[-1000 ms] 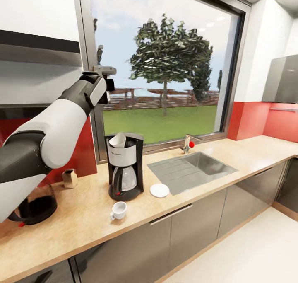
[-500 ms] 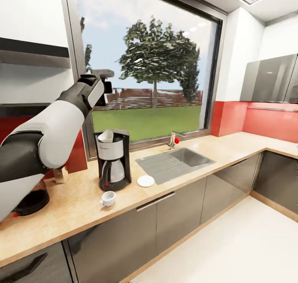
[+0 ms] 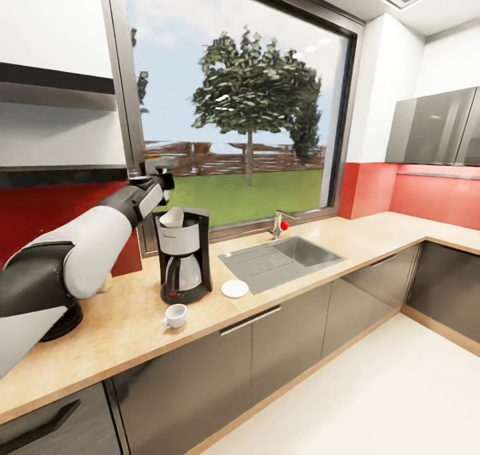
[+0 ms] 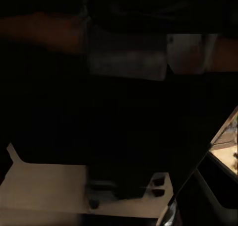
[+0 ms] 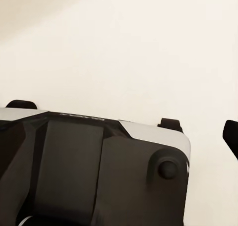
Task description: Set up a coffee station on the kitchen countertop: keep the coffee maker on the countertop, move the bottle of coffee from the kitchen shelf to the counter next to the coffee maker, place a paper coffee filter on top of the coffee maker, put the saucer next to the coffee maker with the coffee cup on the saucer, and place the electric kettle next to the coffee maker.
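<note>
The coffee maker (image 3: 183, 255) stands on the bench (image 3: 127, 318) with the paper filter (image 3: 172, 217) on top. The left arm has dropped lower, its pincer (image 3: 159, 172) now just above the filter; I cannot tell its grip. Cup (image 3: 175, 315) sits near the bench edge, apart from the saucer (image 3: 235, 288).

coffee maker (image 3: 183, 255) on countertop (image 3: 320, 248), left of sink (image 3: 283, 261), below window (image 3: 240, 102). filter (image 3: 171, 218) on top of maker. saucer (image 3: 235, 288) on counter between maker and sink, just right of maker's base. cup (image 3: 175, 315) in front of maker, near counter edge, apart from saucer. kettle (image 3: 61, 322) far left on counter, mostly behind left arm (image 3: 80, 255). left gripper (image 3: 159, 173) above and behind maker, near window frame; probably by shelf (image 3: 63, 175) end.
</note>
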{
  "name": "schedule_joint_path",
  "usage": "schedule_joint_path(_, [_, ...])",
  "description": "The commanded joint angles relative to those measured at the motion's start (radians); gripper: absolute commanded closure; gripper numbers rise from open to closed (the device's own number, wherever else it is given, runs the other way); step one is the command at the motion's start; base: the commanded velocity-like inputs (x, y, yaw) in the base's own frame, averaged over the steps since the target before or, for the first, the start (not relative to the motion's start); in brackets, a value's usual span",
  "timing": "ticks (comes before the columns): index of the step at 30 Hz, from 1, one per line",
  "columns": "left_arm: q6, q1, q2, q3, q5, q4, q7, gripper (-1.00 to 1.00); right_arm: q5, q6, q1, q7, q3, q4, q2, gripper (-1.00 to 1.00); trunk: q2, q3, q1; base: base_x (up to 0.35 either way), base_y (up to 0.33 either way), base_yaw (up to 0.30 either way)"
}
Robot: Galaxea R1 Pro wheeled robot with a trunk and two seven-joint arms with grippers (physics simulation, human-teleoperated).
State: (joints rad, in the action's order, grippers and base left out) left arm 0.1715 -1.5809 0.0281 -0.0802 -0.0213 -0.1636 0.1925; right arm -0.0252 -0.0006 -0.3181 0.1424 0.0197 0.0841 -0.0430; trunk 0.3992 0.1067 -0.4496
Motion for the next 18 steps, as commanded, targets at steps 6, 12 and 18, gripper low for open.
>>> schedule_joint_path(6, [-0.058,0.067,-0.041,-0.003,-0.006,-0.001,-0.041,1.00,-0.002,-0.003,-0.001,0.002,0.002,0.002,0.000,-1.00,0.001,-0.004,0.000,0.000,0.000,0.000])
schedule_joint_path(12, [-0.071,0.093,-0.080,-0.003,-0.004,-0.001,-0.043,1.00,-0.002,-0.005,-0.001,0.002,0.002,0.002,0.000,-1.00,0.001,-0.013,0.000,0.000,0.000,0.000])
schedule_joint_path(18, [-0.086,0.101,-0.097,-0.004,-0.004,-0.001,-0.044,1.00,-0.002,-0.007,-0.001,0.002,0.002,0.002,0.000,-1.00,0.001,-0.023,0.000,0.000,0.000,0.000])
